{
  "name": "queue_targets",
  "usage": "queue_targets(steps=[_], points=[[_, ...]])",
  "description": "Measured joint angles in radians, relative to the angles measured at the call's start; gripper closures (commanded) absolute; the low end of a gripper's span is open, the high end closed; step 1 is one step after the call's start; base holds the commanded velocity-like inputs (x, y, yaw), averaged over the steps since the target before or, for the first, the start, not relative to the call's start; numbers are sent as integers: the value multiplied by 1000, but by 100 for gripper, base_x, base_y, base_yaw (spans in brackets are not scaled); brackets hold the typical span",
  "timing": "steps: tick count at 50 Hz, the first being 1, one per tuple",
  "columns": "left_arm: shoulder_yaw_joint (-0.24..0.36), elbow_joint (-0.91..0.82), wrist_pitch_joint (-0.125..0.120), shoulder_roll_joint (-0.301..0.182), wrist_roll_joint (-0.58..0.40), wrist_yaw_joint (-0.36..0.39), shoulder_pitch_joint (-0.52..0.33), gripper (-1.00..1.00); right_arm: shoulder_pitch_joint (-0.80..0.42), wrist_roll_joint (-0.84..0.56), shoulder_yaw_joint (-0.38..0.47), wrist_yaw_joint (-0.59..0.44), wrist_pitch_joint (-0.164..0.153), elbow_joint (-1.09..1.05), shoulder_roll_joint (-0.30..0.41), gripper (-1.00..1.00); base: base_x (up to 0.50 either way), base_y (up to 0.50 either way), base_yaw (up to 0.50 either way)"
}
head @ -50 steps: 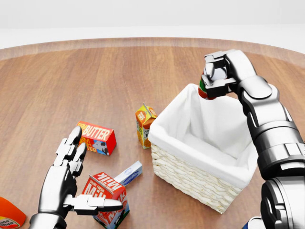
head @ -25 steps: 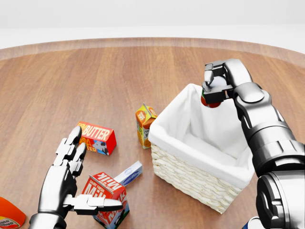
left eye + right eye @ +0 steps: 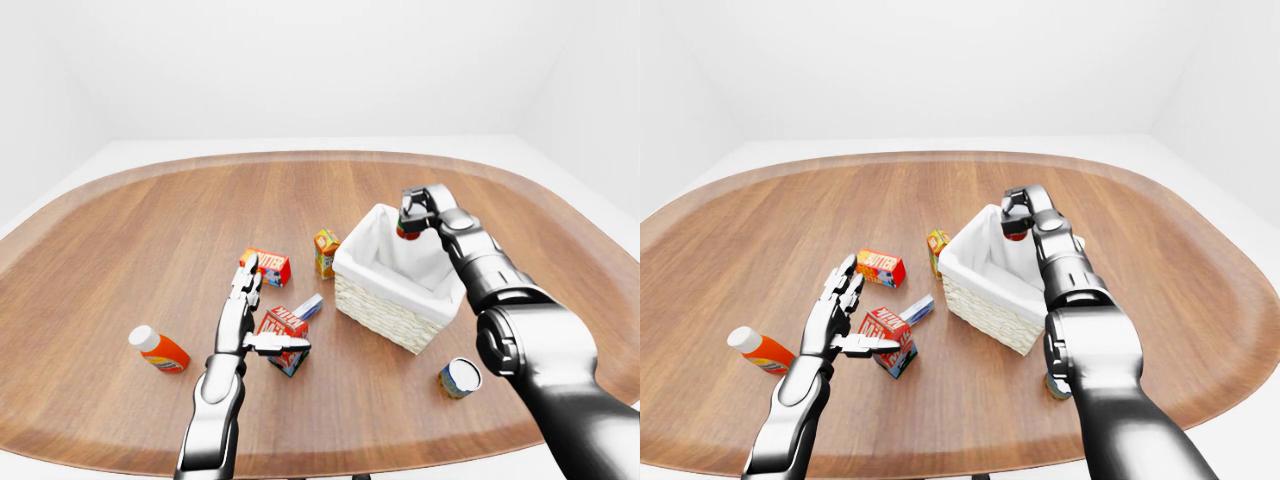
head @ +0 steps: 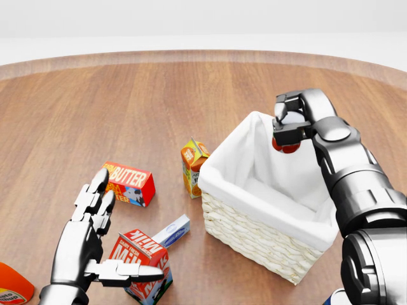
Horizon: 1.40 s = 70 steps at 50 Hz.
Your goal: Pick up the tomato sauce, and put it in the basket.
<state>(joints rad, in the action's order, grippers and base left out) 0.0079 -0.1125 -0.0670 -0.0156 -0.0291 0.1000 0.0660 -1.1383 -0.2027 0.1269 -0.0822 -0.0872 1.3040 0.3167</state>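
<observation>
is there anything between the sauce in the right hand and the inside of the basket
Nothing visible. The right hand holds the small red tomato sauce can over the white-lined wicker basket, at the rim farthest from the camera. The white lining below looks bare, with no lid or object across the opening.

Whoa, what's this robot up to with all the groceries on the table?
It is putting a tomato sauce can into the white-lined basket. Its right hand grips the can over the basket's far corner, not yet released. Its left hand is open, hovering above a milk carton. A butter box, a juice carton, an orange bottle and another can sit untouched on the wooden table.
</observation>
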Motion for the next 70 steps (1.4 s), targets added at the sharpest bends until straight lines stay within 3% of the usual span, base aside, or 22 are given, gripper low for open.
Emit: queue_targets(steps=[5,6,7,49,58,70], points=[[0,-3,-2,0,0,0,1,-92,0,-4,-2,-7,0,-1,0,100,0,0,0],[0,-4,-3,0,0,0,2,-91,0,-4,-2,-9,0,-2,0,55,0,0,0],[0,-5,-4,0,0,0,2,-91,0,-6,-2,-9,0,-2,-1,-100,0,0,0],[2,5,-1,0,1,-1,-5,-92,12,7,2,-28,0,-77,5,-100,0,0,0],[3,6,0,0,2,-2,-6,-91,81,26,-8,-46,0,-256,6,-100,0,0,0],[3,10,3,-1,1,-3,-7,-91,223,41,-6,-102,0,-687,-6,-100,0,0,0]])
